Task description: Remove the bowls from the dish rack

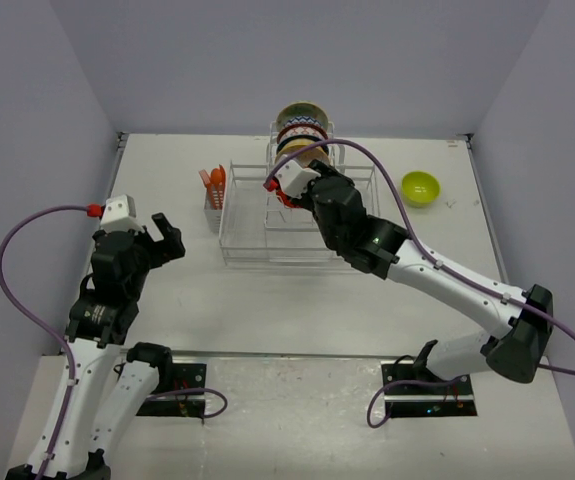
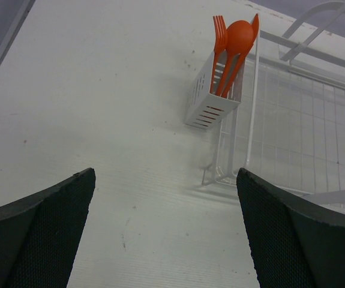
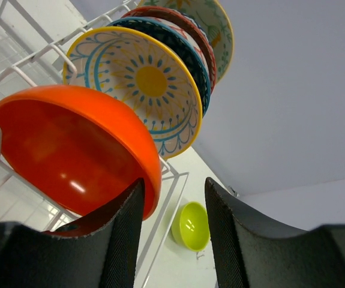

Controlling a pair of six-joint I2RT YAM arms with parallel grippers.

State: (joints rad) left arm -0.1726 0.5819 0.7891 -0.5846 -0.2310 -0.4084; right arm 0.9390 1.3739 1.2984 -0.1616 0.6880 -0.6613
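Observation:
The white wire dish rack (image 1: 247,245) stands mid-table. An orange bowl (image 3: 64,144) stands on edge in its central slots, with several patterned bowls (image 3: 142,84) upright behind it; they also show in the top view (image 1: 302,130). My right gripper (image 3: 174,183) is open at the orange bowl, its rim between the jaws and one finger inside the bowl. In the top view the right gripper (image 1: 285,192) is over the rack's middle. A lime-green bowl (image 1: 420,187) sits on the table right of the rack, also in the right wrist view (image 3: 191,225). My left gripper (image 2: 166,174) is open and empty, left of the rack (image 2: 292,150).
A white cutlery holder (image 2: 211,96) with orange utensils (image 2: 235,39) hangs on the rack's left side; it also shows in the top view (image 1: 213,205). Grey walls close the table on three sides.

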